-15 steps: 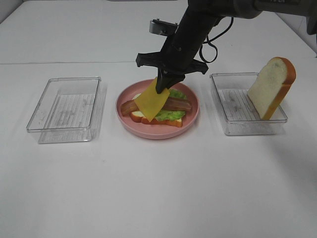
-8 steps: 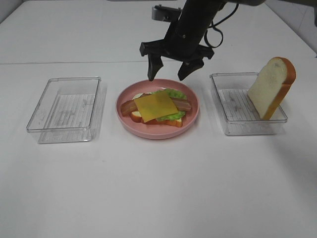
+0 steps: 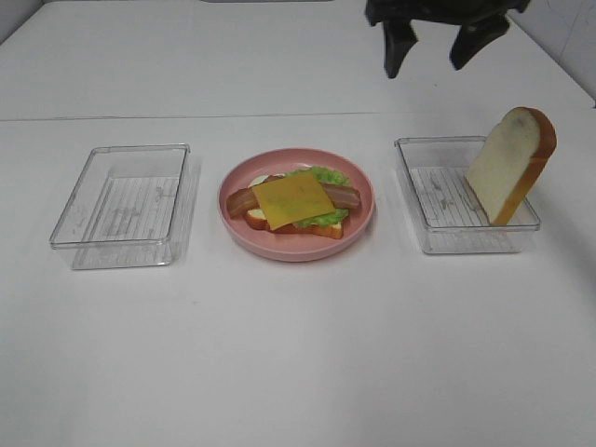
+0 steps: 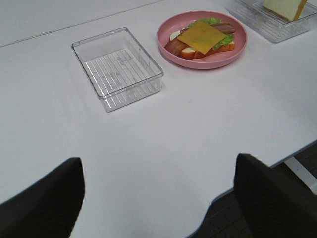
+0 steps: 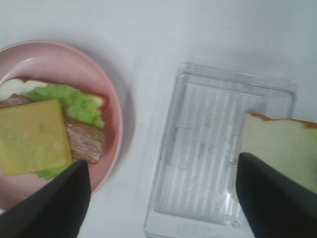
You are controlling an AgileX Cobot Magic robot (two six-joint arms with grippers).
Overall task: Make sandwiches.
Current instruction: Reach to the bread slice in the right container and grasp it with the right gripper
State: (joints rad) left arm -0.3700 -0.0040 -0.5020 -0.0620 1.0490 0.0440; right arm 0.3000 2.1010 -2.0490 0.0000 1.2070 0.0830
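On the pink plate (image 3: 363,219) lies a stack: a bread slice (image 3: 256,218) at the bottom, green lettuce (image 3: 321,174), bacon strips (image 3: 343,196) and a yellow cheese square (image 3: 293,197) on top. The second bread slice (image 3: 512,163) leans upright in the right clear tray (image 3: 461,240). My right gripper (image 3: 436,45) hangs open and empty high above the table, behind the gap between plate and right tray. The right wrist view looks down on the cheese (image 5: 32,136), tray (image 5: 218,148) and bread (image 5: 282,148). My left gripper (image 4: 157,208) is open over the table's near edge, far from the plate (image 4: 203,60).
An empty clear tray (image 3: 121,205) stands left of the plate, seen too in the left wrist view as the empty tray (image 4: 116,67). The table's edge shows near my left gripper's fingers (image 4: 275,198).
My right gripper let go of the cheese, which now lies flat on the stack. The gripper then opened wide, rose and moved right toward the back of the table.
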